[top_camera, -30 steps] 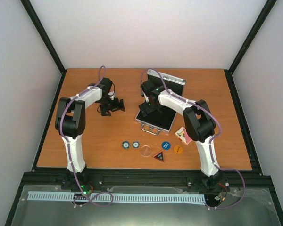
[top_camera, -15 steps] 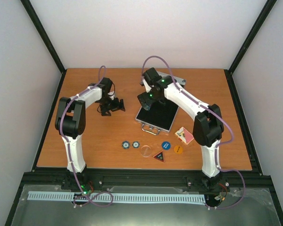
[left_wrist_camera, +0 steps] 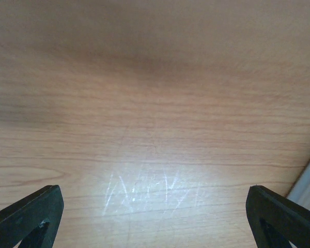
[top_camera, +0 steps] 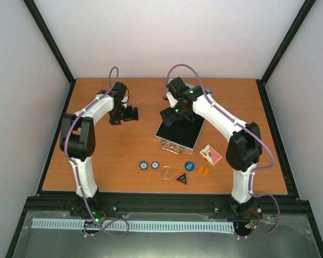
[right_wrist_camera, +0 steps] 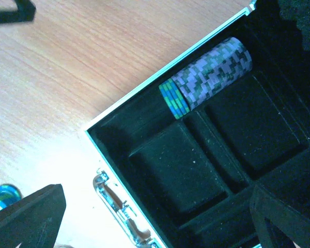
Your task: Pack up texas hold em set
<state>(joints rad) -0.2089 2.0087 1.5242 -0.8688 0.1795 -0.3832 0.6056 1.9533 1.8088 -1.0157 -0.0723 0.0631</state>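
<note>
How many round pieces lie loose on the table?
5, before the case: two chips left, a clear disc, a blue button, an orange button right. Others may hide.

Bright, even light; glare on table (left_wrist_camera: 144, 191); case (right_wrist_camera: 217, 155) interior dim.

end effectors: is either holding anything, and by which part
Nothing is held: the left end effector is open over the table, the right end effector open above the case.

Wooden table (top_camera: 107, 156) — plain white walls (top_camera: 167, 37)
</note>
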